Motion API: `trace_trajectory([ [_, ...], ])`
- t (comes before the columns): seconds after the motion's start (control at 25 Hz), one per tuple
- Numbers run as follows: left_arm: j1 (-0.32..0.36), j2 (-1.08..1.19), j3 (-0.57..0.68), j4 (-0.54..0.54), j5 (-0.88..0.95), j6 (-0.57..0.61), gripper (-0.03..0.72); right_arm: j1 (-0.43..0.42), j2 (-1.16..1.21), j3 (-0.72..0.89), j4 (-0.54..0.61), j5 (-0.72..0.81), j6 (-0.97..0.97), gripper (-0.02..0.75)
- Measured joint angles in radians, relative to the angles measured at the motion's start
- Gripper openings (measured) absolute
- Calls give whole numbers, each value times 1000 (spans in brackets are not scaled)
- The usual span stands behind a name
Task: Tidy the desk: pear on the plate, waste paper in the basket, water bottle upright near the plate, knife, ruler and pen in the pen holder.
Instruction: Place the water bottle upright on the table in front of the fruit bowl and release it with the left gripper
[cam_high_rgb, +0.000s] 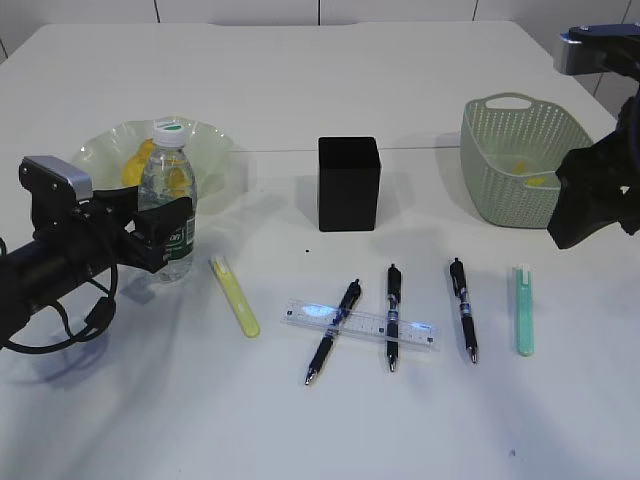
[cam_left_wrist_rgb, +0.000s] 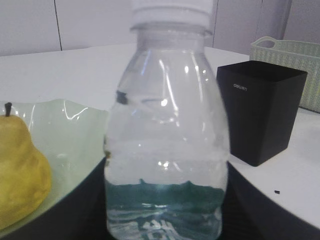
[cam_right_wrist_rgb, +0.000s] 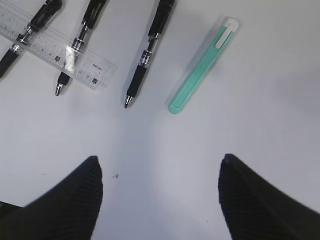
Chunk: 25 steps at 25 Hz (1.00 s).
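Note:
The clear water bottle (cam_high_rgb: 167, 190) stands upright beside the pale green plate (cam_high_rgb: 100, 150), which holds the yellow pear (cam_high_rgb: 135, 165). My left gripper (cam_high_rgb: 165, 228) is shut on the bottle's lower part; its fingers press both sides in the left wrist view (cam_left_wrist_rgb: 165, 200). My right gripper (cam_high_rgb: 580, 215) is open and empty, above the table near a green utility knife (cam_right_wrist_rgb: 202, 65). Three black pens (cam_high_rgb: 392, 316) and a clear ruler (cam_high_rgb: 365, 322) lie at the front centre. A yellow knife (cam_high_rgb: 235, 297) lies at the left. The black pen holder (cam_high_rgb: 348, 183) stands mid-table.
A pale green basket (cam_high_rgb: 520, 160) stands at the back right, with a yellow scrap (cam_high_rgb: 537, 181) inside. Two pens lie across the ruler. The third pen (cam_high_rgb: 464, 308) lies apart, left of the green knife (cam_high_rgb: 523, 310).

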Motion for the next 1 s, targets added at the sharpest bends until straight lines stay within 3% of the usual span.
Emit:
trace_trajectory([
  [0.64, 0, 7, 37, -38, 27, 4, 495, 0, 0, 0, 0, -2, 0, 536],
  [1.0, 0, -24, 49, -34, 140, 6, 505, 0, 0, 0, 0, -3, 0, 536],
])
